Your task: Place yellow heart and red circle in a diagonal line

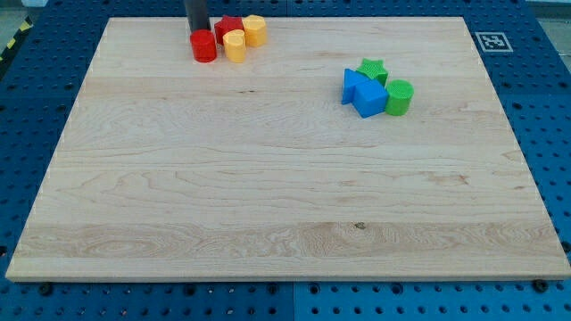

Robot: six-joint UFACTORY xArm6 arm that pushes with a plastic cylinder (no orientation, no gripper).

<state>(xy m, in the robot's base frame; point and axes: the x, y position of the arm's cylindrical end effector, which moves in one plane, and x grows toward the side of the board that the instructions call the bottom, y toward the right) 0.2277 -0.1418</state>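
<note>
The red circle (203, 46) sits near the view's top left of the wooden board (268, 196). The yellow heart (235, 45) lies just to its right, touching or nearly touching it. A red block (229, 27), shape unclear, sits behind the heart, and a yellow block (254, 29) lies to that one's right. My tip (197, 29) comes down from the view's top edge, right behind the red circle and at its upper left, seemingly touching it.
A blue block cluster (362, 93), a green star (372, 69) and a green cylinder (398, 97) lie together at the view's upper right. A fiducial tag (492, 41) lies just outside the board near its top right corner. Blue perforated table surrounds the board.
</note>
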